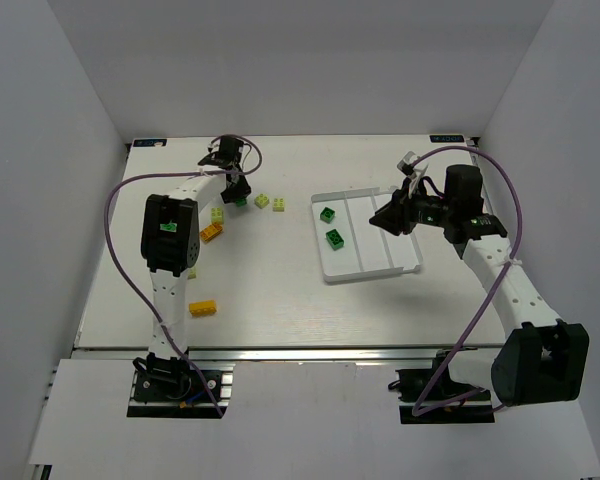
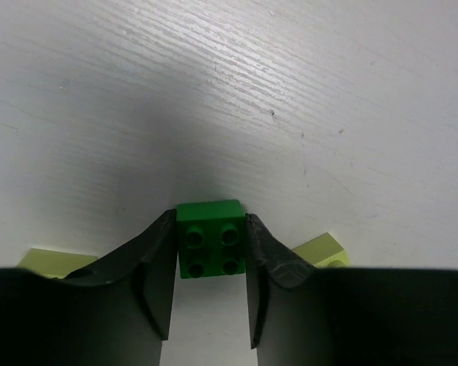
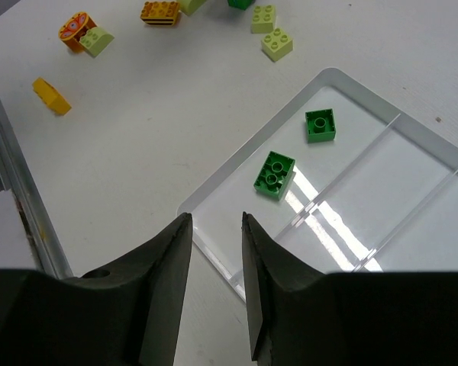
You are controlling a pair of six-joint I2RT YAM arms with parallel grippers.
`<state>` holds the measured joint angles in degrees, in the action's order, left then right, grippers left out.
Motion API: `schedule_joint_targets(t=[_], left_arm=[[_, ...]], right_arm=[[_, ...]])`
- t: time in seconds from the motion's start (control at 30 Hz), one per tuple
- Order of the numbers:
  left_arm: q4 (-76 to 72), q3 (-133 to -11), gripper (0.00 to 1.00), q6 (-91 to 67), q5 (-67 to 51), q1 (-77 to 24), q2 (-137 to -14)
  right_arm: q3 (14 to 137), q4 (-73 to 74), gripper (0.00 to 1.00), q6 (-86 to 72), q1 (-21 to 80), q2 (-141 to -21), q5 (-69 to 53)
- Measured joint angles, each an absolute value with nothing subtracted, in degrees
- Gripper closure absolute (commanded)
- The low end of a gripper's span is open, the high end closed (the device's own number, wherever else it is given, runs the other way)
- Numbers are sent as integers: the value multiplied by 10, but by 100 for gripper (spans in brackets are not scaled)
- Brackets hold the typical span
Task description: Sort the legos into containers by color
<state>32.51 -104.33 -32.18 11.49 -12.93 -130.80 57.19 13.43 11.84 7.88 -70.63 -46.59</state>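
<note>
green lego (image 2: 210, 238) in left pincer (image 2: 210, 223) (wrist-only)

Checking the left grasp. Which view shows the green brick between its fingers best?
Left wrist: green brick centred, studs up, fingers touching both sides. Top external shows only a sliver under the left gripper; right wrist crops it at its top edge.

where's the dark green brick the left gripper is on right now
The dark green brick sits between the fingers of the left gripper, on the far-left part of the table in the top view, just left of two pale yellow-green bricks.
</note>
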Motion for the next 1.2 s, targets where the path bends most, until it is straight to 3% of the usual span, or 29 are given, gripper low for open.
schedule_joint_targets(t=[0.2, 0.6, 0.73, 0.83, 0.9, 0.97, 1.0, 1.2], left_arm=[[320, -1044, 84, -319, 98, -128, -1308], [165, -951, 90, -265, -152, -178, -1168], [126, -952, 87, -269, -216, -224, -1165], [119, -952, 79, -275, -237, -258, -1181], [118, -952, 65, -280, -245, -276, -1195], [121, -955, 58, -283, -246, -289, -1210], [124, -958, 49, -284, -245, -294, -1217], [149, -985, 41, -286, -230, -314, -1246]], right_arm=[[572, 135, 62, 121, 79, -708, -464], [572, 135, 62, 124, 79, -717, -455], [572, 135, 62, 124, 79, -718, -451], [572, 135, 63, 124, 79, -718, -451], [572, 135, 62, 124, 79, -718, -450], [572, 135, 62, 124, 79, -718, -450], [572, 135, 62, 124, 79, -718, -450], [572, 135, 61, 124, 78, -718, -450]])
